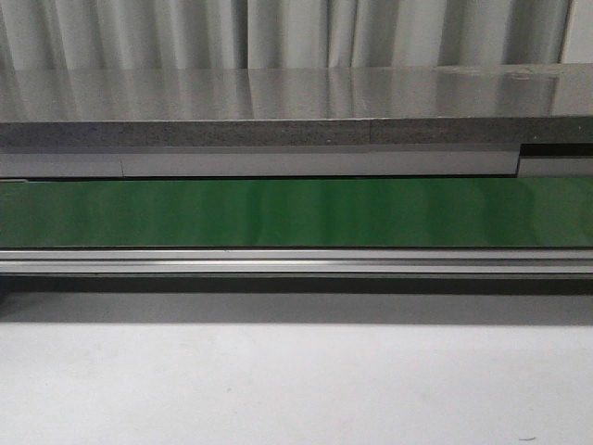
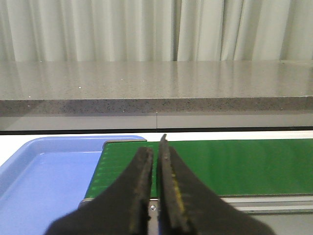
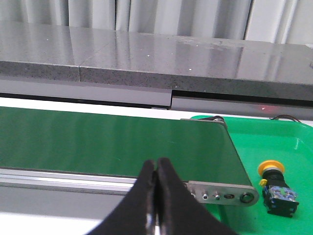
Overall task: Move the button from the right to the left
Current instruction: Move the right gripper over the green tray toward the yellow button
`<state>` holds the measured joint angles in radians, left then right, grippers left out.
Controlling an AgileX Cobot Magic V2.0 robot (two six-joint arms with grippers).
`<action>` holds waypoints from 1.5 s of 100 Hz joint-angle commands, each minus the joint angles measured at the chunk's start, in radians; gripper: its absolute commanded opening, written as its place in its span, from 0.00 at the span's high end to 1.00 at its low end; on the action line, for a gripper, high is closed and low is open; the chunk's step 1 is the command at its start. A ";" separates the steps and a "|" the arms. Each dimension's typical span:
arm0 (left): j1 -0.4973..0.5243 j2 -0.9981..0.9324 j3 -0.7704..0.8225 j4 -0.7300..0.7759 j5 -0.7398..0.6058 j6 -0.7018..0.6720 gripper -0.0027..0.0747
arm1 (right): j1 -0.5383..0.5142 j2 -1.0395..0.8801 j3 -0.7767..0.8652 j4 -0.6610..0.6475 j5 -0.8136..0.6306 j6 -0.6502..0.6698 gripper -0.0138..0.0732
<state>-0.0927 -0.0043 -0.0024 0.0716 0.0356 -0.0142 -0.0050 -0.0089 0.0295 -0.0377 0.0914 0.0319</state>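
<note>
The button [image 3: 275, 185], a yellow cap on a black body, lies in the green tray [image 3: 293, 147] just past the conveyor's right end, seen only in the right wrist view. My right gripper [image 3: 156, 164] is shut and empty, over the belt's near rail, apart from the button. My left gripper [image 2: 156, 147] is shut and empty, above the left end of the green belt [image 2: 234, 164]. Neither gripper shows in the front view, and the button is out of that view.
A green conveyor belt [image 1: 296, 211] with a metal rail [image 1: 296, 261] crosses the scene. A blue tray [image 2: 44, 181] sits at its left end. A grey stone counter [image 1: 296, 102] and curtains stand behind. White table [image 1: 296, 380] lies in front.
</note>
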 commanded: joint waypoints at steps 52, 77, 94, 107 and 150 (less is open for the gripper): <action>-0.006 -0.037 0.041 -0.008 -0.080 -0.012 0.96 | 0.002 -0.017 0.001 -0.013 -0.085 -0.001 0.92; -0.006 -0.037 0.041 -0.008 -0.080 -0.012 0.96 | 0.002 -0.017 0.001 -0.013 -0.086 -0.001 0.92; -0.006 -0.037 0.041 -0.008 -0.080 -0.012 0.96 | 0.002 -0.017 0.000 -0.013 -0.137 -0.001 0.92; -0.006 -0.037 0.041 -0.008 -0.080 -0.012 0.96 | 0.002 -0.017 -0.028 -0.013 -0.161 -0.001 0.92; -0.006 -0.037 0.041 -0.008 -0.080 -0.012 0.96 | 0.002 0.176 -0.442 -0.013 0.242 -0.002 0.92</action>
<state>-0.0927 -0.0043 -0.0024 0.0716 0.0356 -0.0142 -0.0050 0.0810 -0.3000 -0.0377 0.2976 0.0319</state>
